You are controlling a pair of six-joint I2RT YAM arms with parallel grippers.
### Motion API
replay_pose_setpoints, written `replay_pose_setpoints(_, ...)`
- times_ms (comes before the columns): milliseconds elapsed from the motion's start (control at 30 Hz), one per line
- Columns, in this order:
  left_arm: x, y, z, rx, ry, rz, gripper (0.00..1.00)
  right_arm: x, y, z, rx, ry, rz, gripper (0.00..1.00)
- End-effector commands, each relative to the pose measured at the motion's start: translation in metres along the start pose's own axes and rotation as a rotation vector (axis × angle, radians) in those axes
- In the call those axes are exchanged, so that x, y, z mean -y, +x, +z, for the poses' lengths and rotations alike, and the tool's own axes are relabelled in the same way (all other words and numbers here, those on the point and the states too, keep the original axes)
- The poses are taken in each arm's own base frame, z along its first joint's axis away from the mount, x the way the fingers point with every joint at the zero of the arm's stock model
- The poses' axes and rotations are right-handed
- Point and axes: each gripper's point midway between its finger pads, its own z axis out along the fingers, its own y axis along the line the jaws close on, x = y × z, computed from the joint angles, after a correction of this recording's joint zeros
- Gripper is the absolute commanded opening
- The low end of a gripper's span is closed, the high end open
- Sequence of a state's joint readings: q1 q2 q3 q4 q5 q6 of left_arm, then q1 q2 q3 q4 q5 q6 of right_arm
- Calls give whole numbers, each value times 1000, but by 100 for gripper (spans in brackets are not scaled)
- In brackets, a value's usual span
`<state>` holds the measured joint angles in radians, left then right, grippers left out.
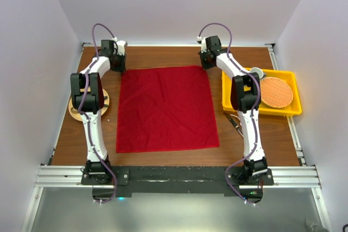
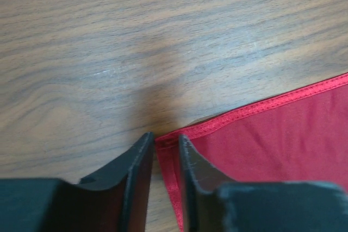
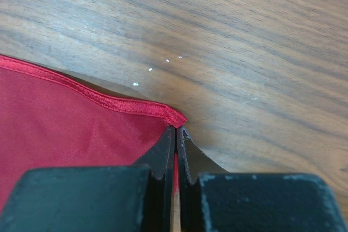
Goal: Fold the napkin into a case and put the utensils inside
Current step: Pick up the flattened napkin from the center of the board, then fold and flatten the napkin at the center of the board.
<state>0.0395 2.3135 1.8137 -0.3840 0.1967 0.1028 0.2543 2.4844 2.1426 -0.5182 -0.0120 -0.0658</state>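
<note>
**A:** Where is the cloth?

**B:** The plain deep-red soft fabric napkin lies spread flat in a single layer in the middle of the brown wooden table, not yet folded.

**A:** And the grippers?

**B:** The right gripper is clamped on the far right corner, hem pinched between its black jaws. The left gripper straddles the far left corner with a narrow gap showing, not pinching.

**A:** How will it handle?

**B:** Probably light, limp and slippery. The stitched corner hems look like the best hold, with both corners lifted evenly.

Wooden table, pale walls — perhaps lilac-tinted
</note>
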Motion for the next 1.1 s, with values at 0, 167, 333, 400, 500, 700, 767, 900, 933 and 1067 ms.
replay_pose_setpoints(0,-5,-3,2,-2,6,22,22,-10,-16,-9,45,-44,10,0)
replay_pose_setpoints(167,-5,-18,-2,29,11,28,2,-11,-34,-18,100,-48,10,0)
replay_pose_setpoints(333,-3,-42,-16,92,8,40,0,-11,-57,-35,166,-51,8,0)
replay_pose_setpoints(400,-2,-50,-23,118,23,56,0,-11,-62,-40,179,-53,2,0)
replay_pose_setpoints(500,7,-63,-39,165,61,82,0,-11,-68,-52,196,-56,-5,0)
replay_pose_setpoints(700,16,-83,-71,244,82,106,0,-15,-77,-75,224,-77,-18,0)
replay_pose_setpoints(767,15,-81,-75,242,73,107,0,-16,-79,-83,232,-82,-23,0)
replay_pose_setpoints(900,17,-81,-89,248,67,134,0,-20,-77,-95,231,-106,-36,0)
replay_pose_setpoints(933,17,-79,-91,245,67,138,0,-20,-76,-98,231,-107,-38,0)
replay_pose_setpoints(1067,21,-65,-102,222,85,168,0,-23,-67,-110,210,-130,-62,0)
